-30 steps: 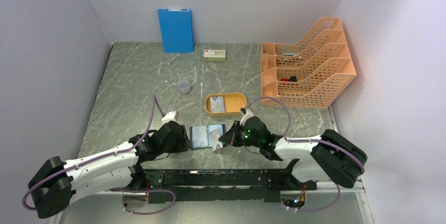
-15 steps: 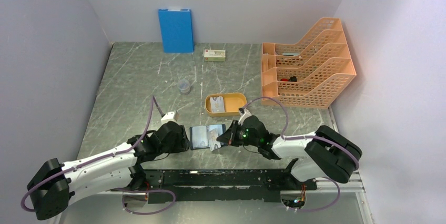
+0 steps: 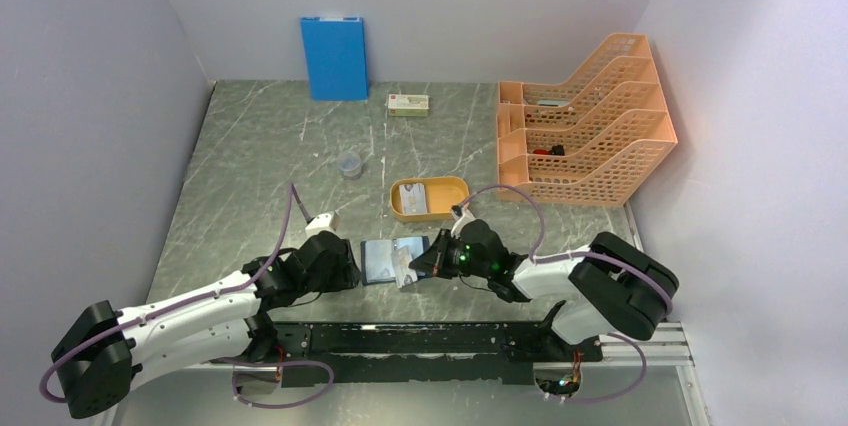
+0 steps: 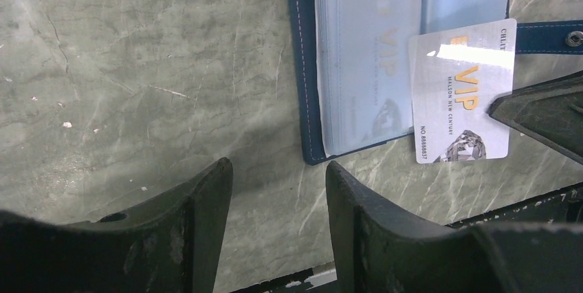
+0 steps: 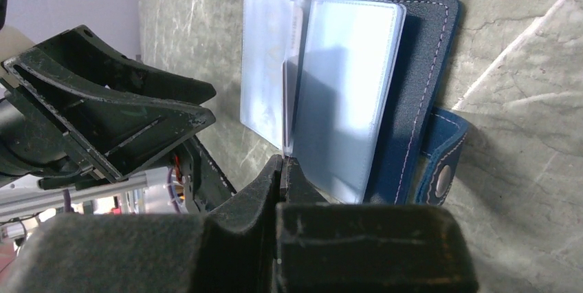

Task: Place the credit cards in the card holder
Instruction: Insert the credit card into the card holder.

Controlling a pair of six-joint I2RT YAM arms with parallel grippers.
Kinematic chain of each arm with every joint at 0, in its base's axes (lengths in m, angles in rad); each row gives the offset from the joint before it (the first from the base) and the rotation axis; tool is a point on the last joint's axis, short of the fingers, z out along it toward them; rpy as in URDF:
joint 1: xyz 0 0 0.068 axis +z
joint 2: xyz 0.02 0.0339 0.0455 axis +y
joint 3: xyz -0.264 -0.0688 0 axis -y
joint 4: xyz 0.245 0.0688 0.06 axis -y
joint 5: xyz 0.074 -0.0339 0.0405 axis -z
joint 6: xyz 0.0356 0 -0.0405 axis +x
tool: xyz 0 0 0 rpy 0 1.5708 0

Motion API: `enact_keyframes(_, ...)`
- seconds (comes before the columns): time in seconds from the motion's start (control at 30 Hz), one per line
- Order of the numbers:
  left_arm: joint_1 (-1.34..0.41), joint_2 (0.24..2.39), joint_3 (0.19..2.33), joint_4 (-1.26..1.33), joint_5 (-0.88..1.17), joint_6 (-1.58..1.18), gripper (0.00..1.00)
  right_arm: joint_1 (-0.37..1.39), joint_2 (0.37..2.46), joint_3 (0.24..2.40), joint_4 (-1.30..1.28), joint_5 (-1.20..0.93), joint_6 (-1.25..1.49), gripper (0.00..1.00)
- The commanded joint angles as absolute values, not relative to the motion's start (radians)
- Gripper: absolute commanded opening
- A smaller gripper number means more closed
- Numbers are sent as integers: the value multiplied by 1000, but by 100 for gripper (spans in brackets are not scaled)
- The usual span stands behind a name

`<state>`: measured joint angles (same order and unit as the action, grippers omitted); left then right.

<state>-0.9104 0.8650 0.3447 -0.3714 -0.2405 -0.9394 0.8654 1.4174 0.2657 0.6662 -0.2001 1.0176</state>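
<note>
Insertion of one card (image 4: 460,93) into the holder (image 4: 357,66) was the step in hand. The holder lay open and flat at the near edge of the bench (image 3: 260,166), between the two pincers. The right pincer (image 5: 283,166) was pressed together on the card's right edge, pinching it. The card overlapped the holder's right page, and its near end projected past the holder's near edge. Whether its leading edge had entered a sleeve could not be told; in the right wrist view it stood edge-on beside a clear page. The left pincer (image 4: 278,169) hung spread just left of the holder, gripping nothing and apart from it. A second card (image 3: 412,197) lay in the tray (image 3: 455,208), farther back and to the right.

Recommended procedure, as judged:

1. Square the card's long edges to the sleeve before advancing; the present offset toward the near side would likely jam a corner.
2. Keep the card low and nearly flat so it enters under the clear film, not over it.
3. Advance leftward slowly. The holder was unrestrained and could slide; the left pincer was well placed to press down the left cover.
4. Release only once the card is seated.
</note>
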Motion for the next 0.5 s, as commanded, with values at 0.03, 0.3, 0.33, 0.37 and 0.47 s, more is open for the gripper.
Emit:
enact_keyframes(0.03, -903, 868, 330, -375, -252, -934, 57, 870, 1445, 286, 737, -201, 1031, 0)
enact_keyframes(0.3, -903, 878, 329, -370, -247, -928, 57, 871, 1493, 298, 778, -188, 1043, 0)
enact_keyframes(0.33, -903, 879, 330, -370, -246, -928, 57, 871, 1498, 300, 779, -187, 1044, 0)
enact_keyframes(0.37, -902, 878, 328, -370, -245, -929, 57, 871, 1501, 303, 781, -185, 1044, 0)
enact_keyframes(0.47, -903, 878, 325, -368, -244, -930, 57, 871, 1511, 314, 773, -172, 1037, 0)
